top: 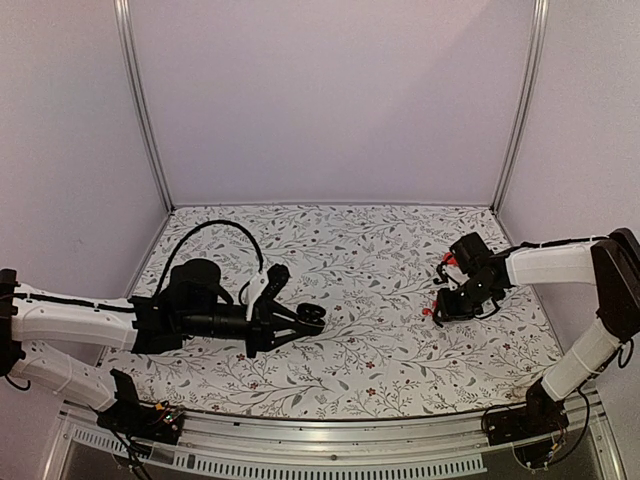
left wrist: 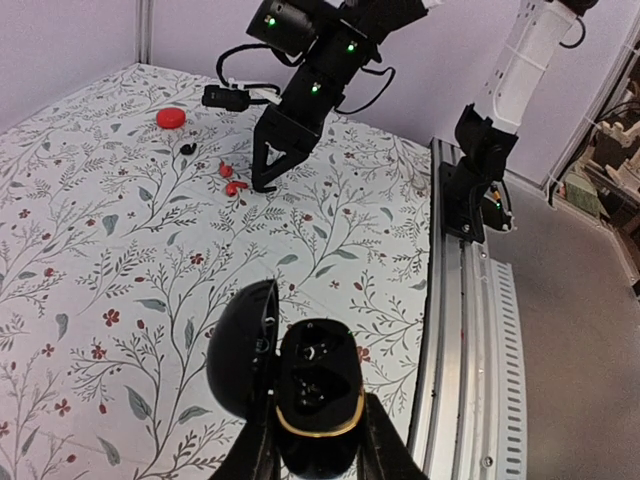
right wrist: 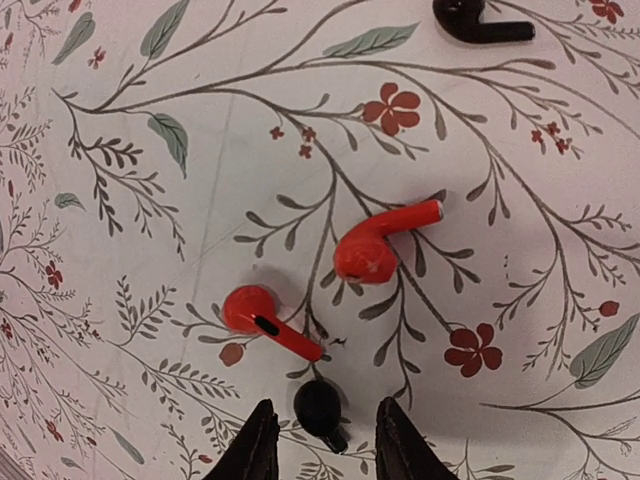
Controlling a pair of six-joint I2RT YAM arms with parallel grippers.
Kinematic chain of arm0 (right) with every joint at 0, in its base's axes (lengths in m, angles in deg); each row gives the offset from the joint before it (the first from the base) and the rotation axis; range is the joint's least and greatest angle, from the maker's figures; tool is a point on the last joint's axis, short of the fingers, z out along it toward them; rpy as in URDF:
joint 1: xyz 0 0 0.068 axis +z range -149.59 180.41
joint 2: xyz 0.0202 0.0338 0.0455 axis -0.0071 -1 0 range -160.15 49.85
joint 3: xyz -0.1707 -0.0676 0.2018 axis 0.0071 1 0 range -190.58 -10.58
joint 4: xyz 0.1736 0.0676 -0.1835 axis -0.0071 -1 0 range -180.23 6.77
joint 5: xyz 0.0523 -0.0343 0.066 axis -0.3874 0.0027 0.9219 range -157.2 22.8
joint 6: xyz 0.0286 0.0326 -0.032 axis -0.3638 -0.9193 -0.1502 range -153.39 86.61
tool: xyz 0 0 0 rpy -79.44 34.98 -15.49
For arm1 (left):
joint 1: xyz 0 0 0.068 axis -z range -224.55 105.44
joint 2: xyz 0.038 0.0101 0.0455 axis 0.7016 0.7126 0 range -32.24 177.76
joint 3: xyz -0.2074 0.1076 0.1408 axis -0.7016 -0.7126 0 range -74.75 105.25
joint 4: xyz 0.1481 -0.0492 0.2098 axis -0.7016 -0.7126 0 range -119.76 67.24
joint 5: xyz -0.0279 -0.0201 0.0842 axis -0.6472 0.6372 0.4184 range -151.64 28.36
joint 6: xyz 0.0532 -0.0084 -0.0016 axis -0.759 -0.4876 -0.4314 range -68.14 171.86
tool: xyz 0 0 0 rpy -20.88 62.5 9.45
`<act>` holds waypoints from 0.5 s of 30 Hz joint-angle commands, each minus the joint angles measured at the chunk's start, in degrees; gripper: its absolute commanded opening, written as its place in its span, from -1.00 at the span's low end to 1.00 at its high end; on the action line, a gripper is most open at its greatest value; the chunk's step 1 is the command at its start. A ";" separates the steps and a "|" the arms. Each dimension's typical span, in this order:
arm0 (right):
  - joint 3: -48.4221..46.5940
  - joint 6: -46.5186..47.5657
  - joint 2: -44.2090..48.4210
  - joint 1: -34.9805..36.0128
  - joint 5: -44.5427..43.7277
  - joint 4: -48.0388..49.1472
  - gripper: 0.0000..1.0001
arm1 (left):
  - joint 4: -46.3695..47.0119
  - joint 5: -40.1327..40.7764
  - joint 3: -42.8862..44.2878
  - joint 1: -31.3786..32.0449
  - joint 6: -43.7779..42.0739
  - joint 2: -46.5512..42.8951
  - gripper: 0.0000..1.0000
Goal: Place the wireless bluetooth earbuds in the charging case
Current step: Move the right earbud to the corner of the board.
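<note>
Right claw partly open, low over counter, black earbud between its tips, not gripped. Red earbud just beyond it, second red earbud near that, both loose on counter. Left claw clamped on open black charging case, well apart from earbuds.

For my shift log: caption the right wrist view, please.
Right gripper, jaws open, astride a black earbud; two red earbuds just beyond on floral cloth.

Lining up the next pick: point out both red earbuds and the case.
upper red earbud (right wrist: 365, 258): right wrist view, bulb.
lower red earbud (right wrist: 248, 308): right wrist view, bulb.
case (left wrist: 316, 378): left wrist view, open base.
</note>
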 commanded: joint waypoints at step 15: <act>-5.67 1.80 -6.60 9.38 2.65 -3.29 -0.64 | 0.76 0.54 -1.06 -0.69 0.16 -2.90 -1.00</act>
